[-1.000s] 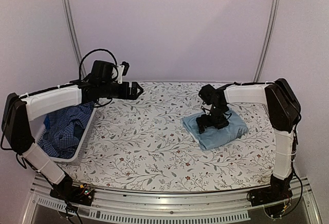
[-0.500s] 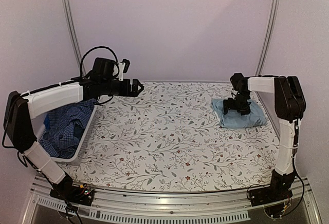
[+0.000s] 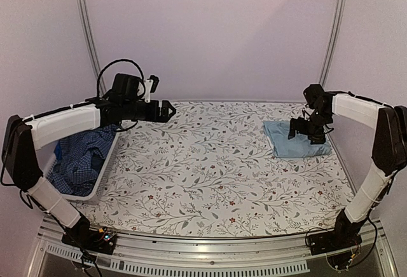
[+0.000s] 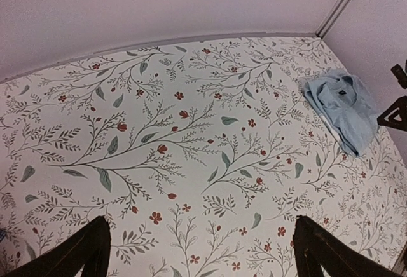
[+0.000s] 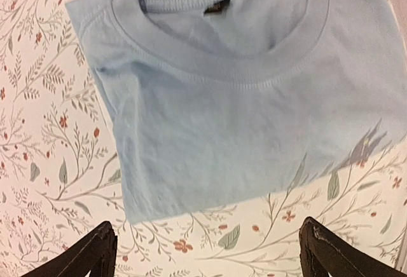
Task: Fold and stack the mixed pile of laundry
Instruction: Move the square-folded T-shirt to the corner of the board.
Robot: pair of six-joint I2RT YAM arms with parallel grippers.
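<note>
Working a laundry run from two sides. Leaves, at far left, the mixed laundry pile [image 3: 79,156] crumpled in a white basket [image 3: 107,162], dark blue checked cloth uppermost, none of it folded. Holds the left pincer [image 4: 202,251] high beside the basket's far corner, pointed out over the flowered tabletop [image 3: 191,169], fingers spread wide apart and gripping nothing. Has, at far right, one light-blue shirt [image 5: 235,99] lying flat on the tabletop near the back corner, folded to a tidy rectangle, neckband showing on top. Hangs the right pincer [image 5: 208,245] low over one edge of the shirt, fingers likewise wide apart, apparently clear of the cloth. Looks, by this layout, to be between garments: one piece set down as the base of the stack, the next due out of the basket. Calls for a reach with the left pincer down into the basket, a pinch on a single layer at collar or shoulder rather than a fistful, and a lift high enough to free the piece from its neighbours. Wants the cloth spread flat mid-tabletop before any crease. Needs the right pincer drawn off upward without snagging the folded shirt, so that its edges lie square for the next piece on top.
</note>
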